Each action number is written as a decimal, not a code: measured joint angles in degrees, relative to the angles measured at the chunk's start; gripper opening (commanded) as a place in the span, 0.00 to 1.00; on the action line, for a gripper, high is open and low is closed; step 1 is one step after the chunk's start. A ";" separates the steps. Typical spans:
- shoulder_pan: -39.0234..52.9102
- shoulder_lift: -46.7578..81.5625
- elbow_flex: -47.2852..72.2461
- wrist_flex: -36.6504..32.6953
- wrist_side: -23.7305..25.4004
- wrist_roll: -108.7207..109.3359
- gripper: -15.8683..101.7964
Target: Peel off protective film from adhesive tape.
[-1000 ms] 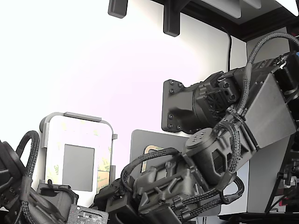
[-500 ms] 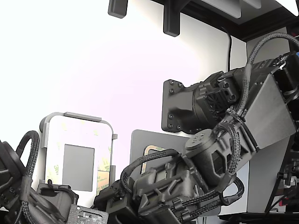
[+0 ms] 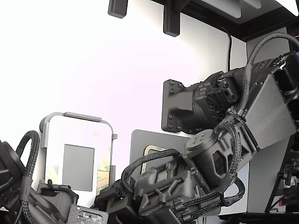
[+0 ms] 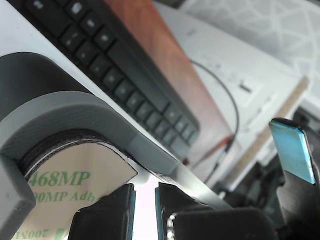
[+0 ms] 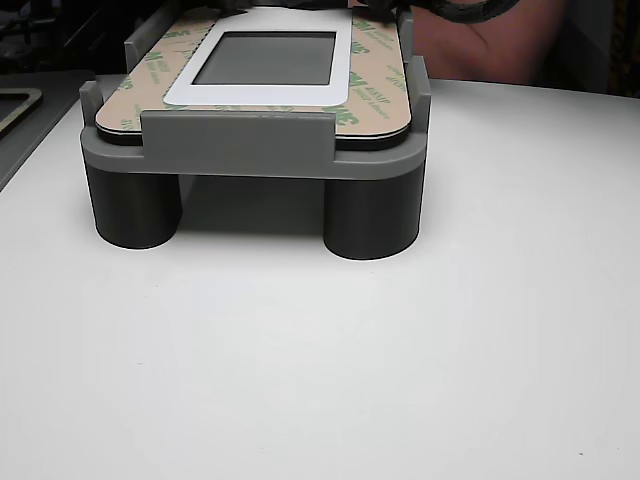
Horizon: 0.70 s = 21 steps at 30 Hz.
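A white rounded panel point(image 3: 77, 133) with a dark grey window lies in a grey fixture point(image 3: 70, 115) at the exterior view's lower left. Pale-yellow protective film point(image 4: 65, 197) with green print covers the adhesive tape along the panel's edges; it also shows in the other view point(image 5: 375, 70). In the wrist view my gripper point(image 4: 145, 195) stands at the film's rounded corner, just inside the fixture's rim point(image 4: 75, 110). The jaws stand a narrow gap apart, with the blue-faced fingers point(image 4: 107, 215) on either side of it. Nothing shows between them. In the exterior view the arm's body hides the fingertips.
A tan ring point(image 3: 150, 150) on a grey plate peeks out behind the arm. A black keyboard point(image 4: 115, 65) on a brown strip lies beyond the fixture. Another blue-faced finger point(image 4: 290, 150) stands off to the side. The fixture point(image 5: 240, 140) rests on round legs on the white table point(image 5: 320, 380).
The arm's lower links have shifted slightly down and to the exterior view's right. The panel and fixture have not moved.
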 measured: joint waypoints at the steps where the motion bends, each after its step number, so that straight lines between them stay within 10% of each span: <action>1: 0.00 0.09 0.00 0.00 0.00 0.00 0.24; 21: 0.00 0.18 0.00 0.35 0.18 0.00 0.25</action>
